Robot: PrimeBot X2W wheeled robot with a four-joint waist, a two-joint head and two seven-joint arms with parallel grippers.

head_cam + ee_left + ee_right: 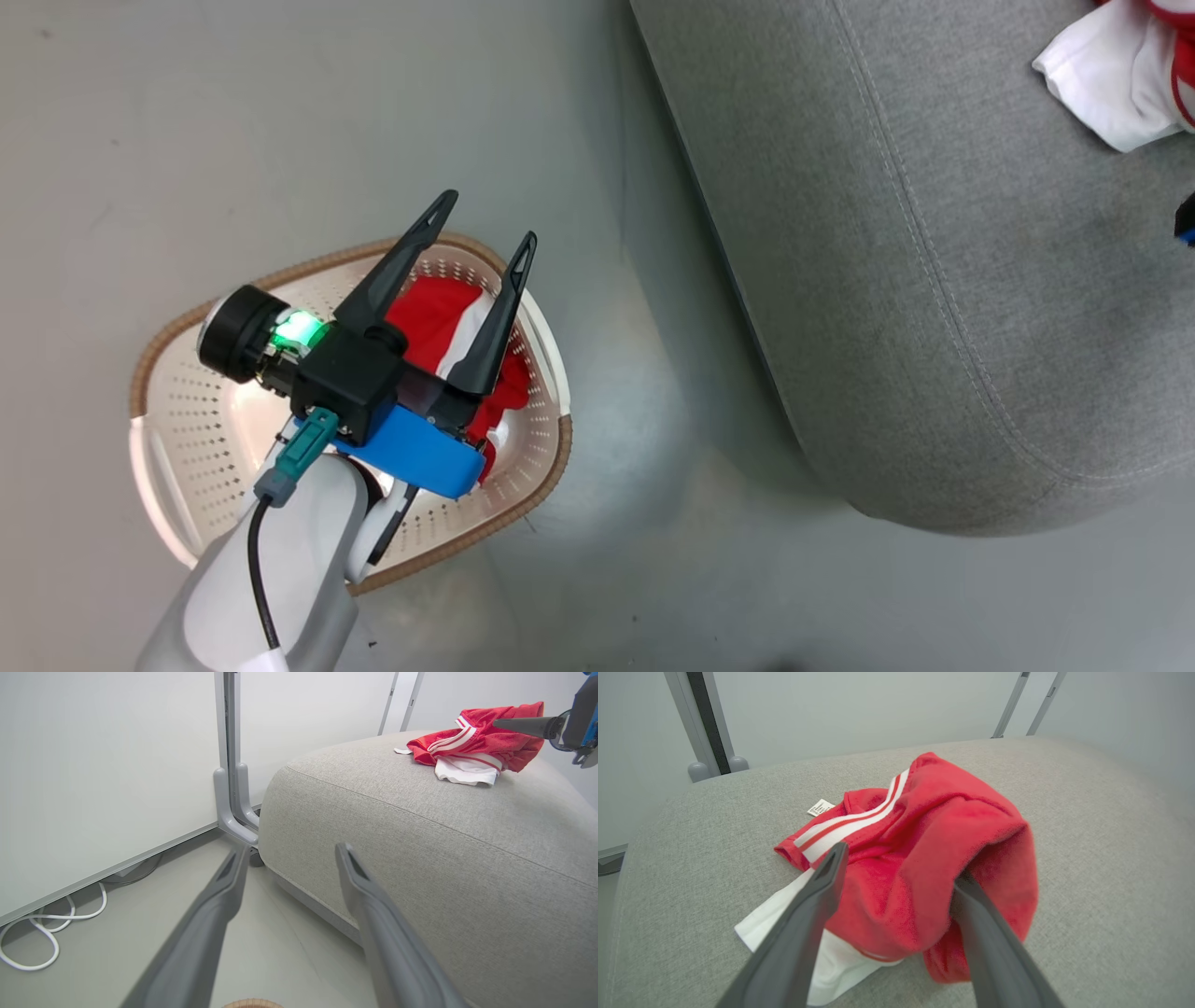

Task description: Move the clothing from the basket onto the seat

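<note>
One red and white piece of clothing [439,313] lies bunched in the cream basket [196,420] on the floor. My left gripper [489,217] hovers over it, open and empty, with its fingers pointing towards the seat [934,280]. A second red garment [924,858] with white stripes and a label rests on top of the grey seat [1087,812]. My right gripper [901,863] is open around this garment. A fold of its fabric lies over the right fingertip. In the left wrist view the same garment [472,742] lies on the seat [420,835].
Grey floor [653,467] separates the basket from the seat's rounded corner. A grey metal post with a curved foot [231,807] stands against the white wall beside the seat. A white cable [46,933] loops on the floor by the wall.
</note>
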